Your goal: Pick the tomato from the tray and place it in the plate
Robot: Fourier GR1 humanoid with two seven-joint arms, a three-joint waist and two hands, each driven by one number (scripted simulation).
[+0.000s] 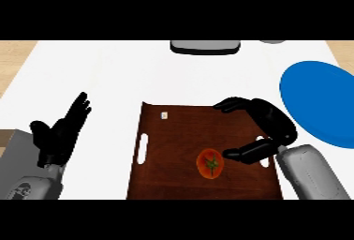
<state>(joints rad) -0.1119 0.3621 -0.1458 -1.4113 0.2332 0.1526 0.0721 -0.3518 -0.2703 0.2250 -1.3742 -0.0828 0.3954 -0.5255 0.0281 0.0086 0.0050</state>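
A red tomato (210, 163) with a green stem lies on the dark brown tray (187, 136), toward its lower right. My right hand (271, 125) hovers over the tray's right side, fingers curved far above the tomato and thumb just to its right; nothing is held. The blue plate (319, 101) lies on the white counter to the right of the tray, partly cut off by the view's edge. Left of the tray, my left hand (61, 131) rests open with its fingers up.
A grey object (205, 46) sits at the counter's far edge, with another small grey thing (273, 41) further right. A small white tag (165, 115) lies on the tray's upper left. Wooden floor shows beyond the counter's corners.
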